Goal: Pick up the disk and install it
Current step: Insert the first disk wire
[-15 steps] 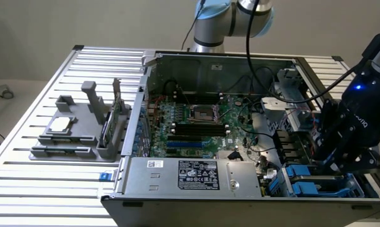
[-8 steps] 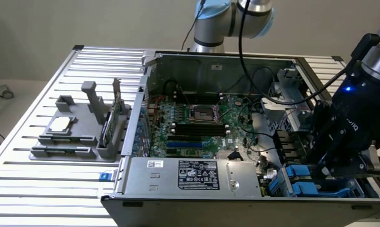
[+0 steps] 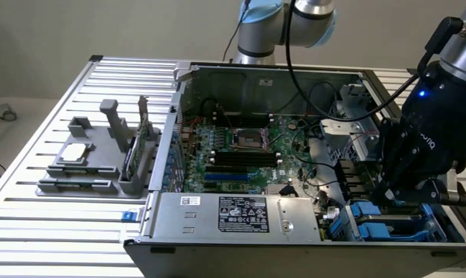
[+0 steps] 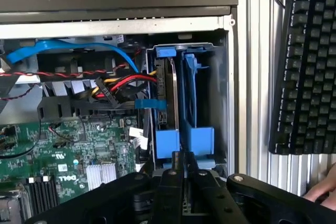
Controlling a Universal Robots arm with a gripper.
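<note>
The disk [image 4: 171, 90] stands on edge in the blue-railed drive bay [image 4: 197, 103] at the corner of the open computer case, its silver-grey edge showing between the blue rails. My gripper [image 4: 182, 160] hangs right over the near end of that bay. Its black fingers are drawn close together with nothing visible between them. In the exterior view the gripper [image 3: 399, 194] reaches down into the case's right front corner, just above the blue rails [image 3: 370, 220].
Red, yellow and blue cables [image 4: 118, 83] run beside the bay, next to the motherboard [image 3: 241, 156]. The power supply [image 3: 241, 217] fills the case's front. A grey holder [image 3: 86, 174] carries a chip and a green card. A keyboard [image 4: 307, 61] and a hand [image 4: 323, 191] lie outside the case.
</note>
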